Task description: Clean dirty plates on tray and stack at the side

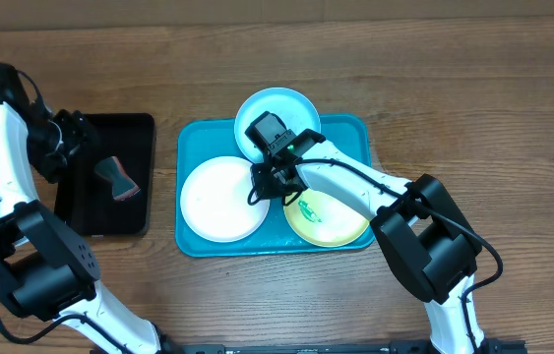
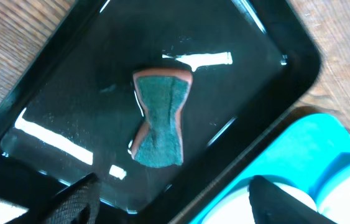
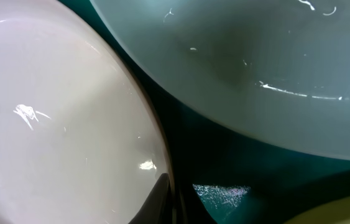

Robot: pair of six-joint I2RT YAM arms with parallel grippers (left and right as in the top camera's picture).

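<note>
The turquoise tray (image 1: pixel 355 133) holds three plates: a white plate (image 1: pixel 219 200) at the left, a light cyan plate (image 1: pixel 286 103) at the back, and a yellow-green plate (image 1: pixel 331 218) with a teal-green smear at the right. My right gripper (image 1: pixel 273 177) is low between them, shut on the white plate's right rim. In the right wrist view a dark finger (image 3: pixel 173 205) pinches the white plate's (image 3: pixel 56 124) edge, with the cyan plate (image 3: pixel 255 62) above. My left gripper (image 1: pixel 60 146) is open and empty.
A black tray (image 1: pixel 129 130) stands left of the turquoise one and holds a green sponge (image 1: pixel 119 179) with a brown edge. In the left wrist view the sponge (image 2: pixel 159 118) lies mid-tray, beyond my open fingers (image 2: pixel 181 199). Bare wood table surrounds both trays.
</note>
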